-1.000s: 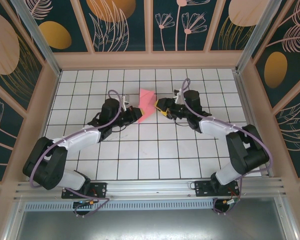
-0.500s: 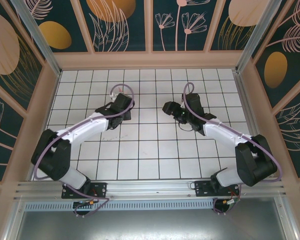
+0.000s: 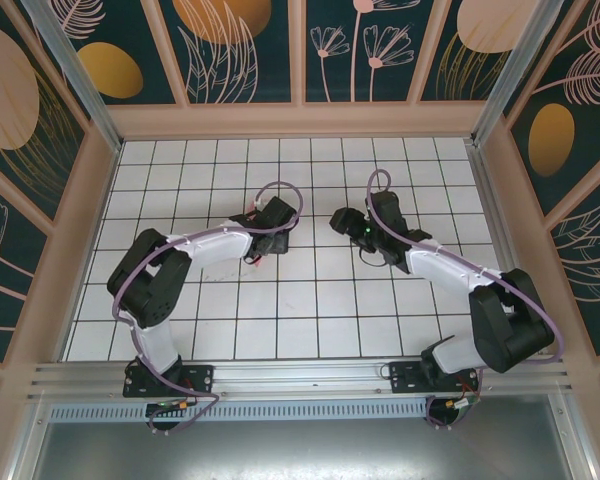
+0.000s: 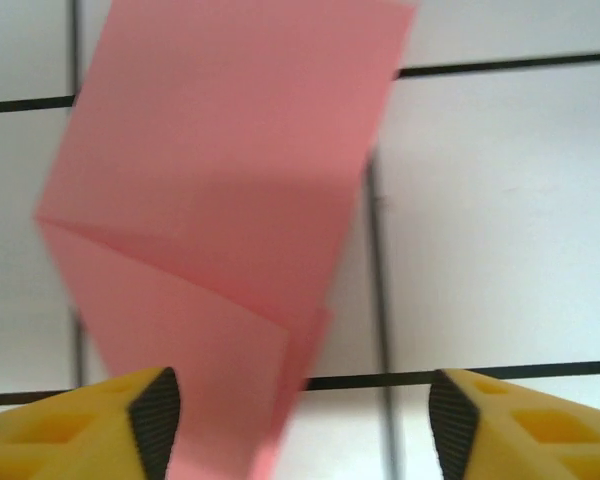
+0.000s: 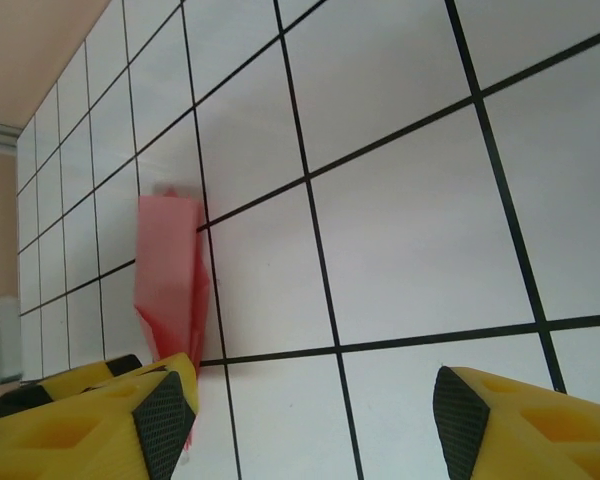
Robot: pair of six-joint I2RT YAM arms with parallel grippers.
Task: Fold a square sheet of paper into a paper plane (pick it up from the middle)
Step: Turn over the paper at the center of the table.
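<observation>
Left wrist | left fingers (image 4: 80, 430) released, pink paper (image 4: 220, 180) between | right fingers (image 5: 500, 420) released, paper beside one

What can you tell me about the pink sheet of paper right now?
The sheet of paper is thin, plain salmon-pink, already folded: a diagonal crease crosses it and one flap overlaps another, leaving an angular, tapering outline. It appears to lie on the white tiled table, spanning black grid lines. Its narrow end runs between the fingers of the open left pincer, nearer one of them; contact cannot be told. From the right wrist it shows as a narrow strip.
</observation>
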